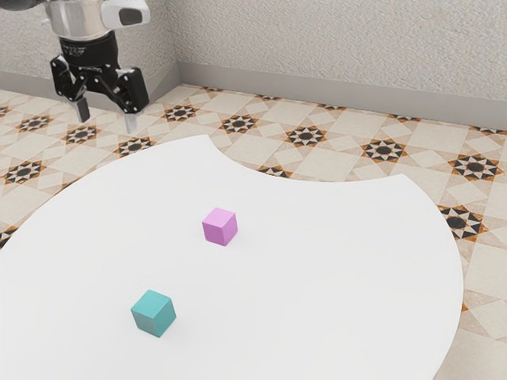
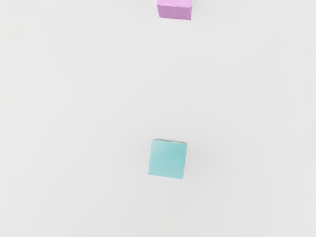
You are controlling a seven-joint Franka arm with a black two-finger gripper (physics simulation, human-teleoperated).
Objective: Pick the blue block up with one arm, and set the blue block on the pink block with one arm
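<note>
The blue block (image 1: 154, 312), more teal than blue, lies on the white table (image 1: 333, 269) near its front, toward the exterior view's left. A pink block (image 1: 219, 226) rests a short way behind it and to the right, apart from it. My gripper (image 1: 105, 116) hangs high above the table at the exterior view's upper left, open, with nothing between its fingers. Seen from the wrist, the blue block (image 2: 167, 158) lies far below my hand on the bare white top, and the pink block (image 2: 174, 9) is cut off at the picture's edge.
The white table has a curved far edge, with patterned floor tiles (image 1: 348, 150) beyond it and a grey wall (image 1: 333, 39) behind. Nothing else stands on the table.
</note>
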